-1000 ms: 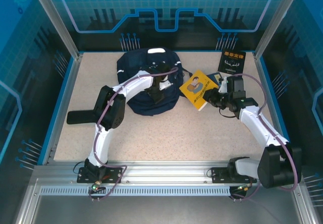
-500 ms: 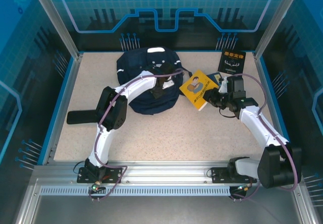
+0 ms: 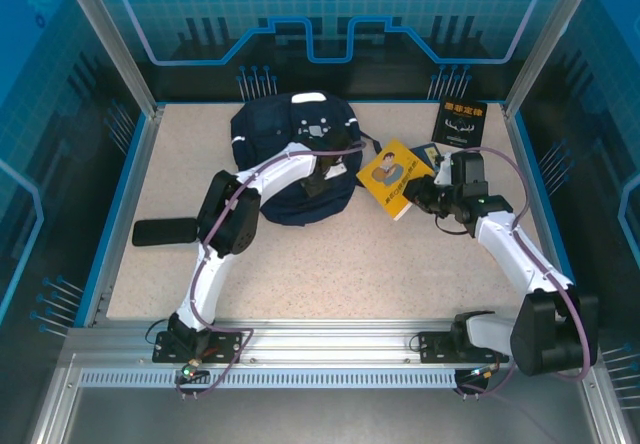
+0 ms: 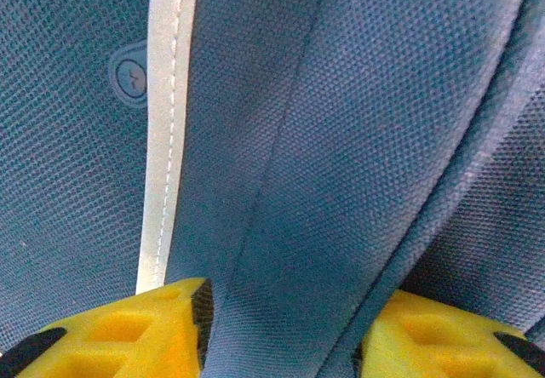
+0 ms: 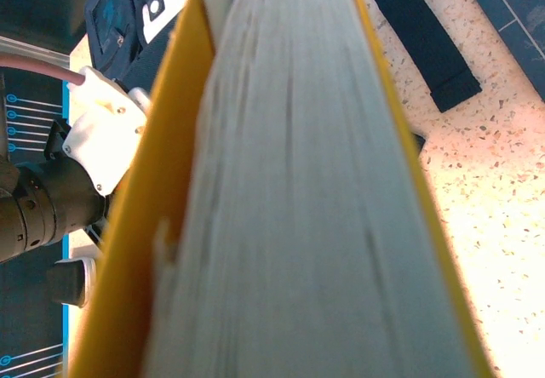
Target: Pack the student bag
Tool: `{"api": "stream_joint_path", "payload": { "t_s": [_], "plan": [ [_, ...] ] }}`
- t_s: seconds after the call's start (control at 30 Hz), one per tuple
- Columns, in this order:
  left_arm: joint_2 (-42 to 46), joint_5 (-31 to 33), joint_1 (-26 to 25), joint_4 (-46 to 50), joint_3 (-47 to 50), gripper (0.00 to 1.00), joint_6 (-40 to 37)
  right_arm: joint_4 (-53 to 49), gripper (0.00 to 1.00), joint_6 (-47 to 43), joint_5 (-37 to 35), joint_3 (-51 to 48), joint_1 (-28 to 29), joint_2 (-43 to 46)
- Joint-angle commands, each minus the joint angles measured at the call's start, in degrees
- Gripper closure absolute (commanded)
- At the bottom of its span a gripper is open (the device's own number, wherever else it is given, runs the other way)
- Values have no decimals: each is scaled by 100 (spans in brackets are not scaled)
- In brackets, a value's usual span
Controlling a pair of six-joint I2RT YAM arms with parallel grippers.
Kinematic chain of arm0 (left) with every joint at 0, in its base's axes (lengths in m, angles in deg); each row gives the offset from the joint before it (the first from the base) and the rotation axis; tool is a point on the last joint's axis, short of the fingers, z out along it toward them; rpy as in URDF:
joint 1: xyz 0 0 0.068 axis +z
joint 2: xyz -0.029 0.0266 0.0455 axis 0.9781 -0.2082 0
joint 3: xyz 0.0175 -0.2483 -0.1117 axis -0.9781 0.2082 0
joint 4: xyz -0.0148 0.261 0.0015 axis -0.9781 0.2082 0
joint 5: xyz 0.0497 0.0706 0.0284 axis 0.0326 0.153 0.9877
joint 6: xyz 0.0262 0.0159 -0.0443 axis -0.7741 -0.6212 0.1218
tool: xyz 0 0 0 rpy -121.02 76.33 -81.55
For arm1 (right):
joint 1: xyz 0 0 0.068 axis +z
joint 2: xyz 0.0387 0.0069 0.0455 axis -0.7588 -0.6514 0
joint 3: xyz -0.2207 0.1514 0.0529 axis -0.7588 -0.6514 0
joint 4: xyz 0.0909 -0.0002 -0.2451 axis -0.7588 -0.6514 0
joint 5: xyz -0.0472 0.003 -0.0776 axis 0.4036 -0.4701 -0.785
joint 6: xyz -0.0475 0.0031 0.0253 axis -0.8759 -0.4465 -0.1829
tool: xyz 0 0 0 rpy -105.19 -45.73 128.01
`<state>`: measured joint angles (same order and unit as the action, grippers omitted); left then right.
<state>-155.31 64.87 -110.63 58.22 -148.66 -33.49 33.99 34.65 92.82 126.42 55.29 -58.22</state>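
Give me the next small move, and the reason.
Probably close the left claw first: it is still closing around a fold of the bag, and the right claw holds the yellow book beside it, so lifting may open the bag for it.

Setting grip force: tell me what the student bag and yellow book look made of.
The student bag: woven synthetic fabric, perhaps nylon or polyester, matte; its weave shows, with a smooth pale stripe sewn on. The yellow book: paper pages, layered edges visible, between thin yellow covers, likely card.
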Motion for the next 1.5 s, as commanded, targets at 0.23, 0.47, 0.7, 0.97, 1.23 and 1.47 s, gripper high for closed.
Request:
{"api": "stream_joint_path", "payload": {
  "t_s": [0.23,0.47,0.7,0.97,1.23,1.47],
  "plan": [
    [529,127,-5,-431,-36,84,-153,70,98,-71,124,112,-109,349],
    [1443,74,-124,-1220,535,93,-191,-180,97,-157,-233,59,-118,703],
    [2083,225,-370,-1814,878,96,243,-482,97,-164,77,9,-119,1091],
    [2366,1034,-719,-2484,939,98,766,-559,97,376,731,-332,-25,1524],
    [2455,1410,-872,-2641,706,98,1180,-610,98,850,1132,-502,286,1346],
    [2634,1397,-998,-2464,775,99,1310,796,98,1654,1269,-472,893,1006]
  ]
}}
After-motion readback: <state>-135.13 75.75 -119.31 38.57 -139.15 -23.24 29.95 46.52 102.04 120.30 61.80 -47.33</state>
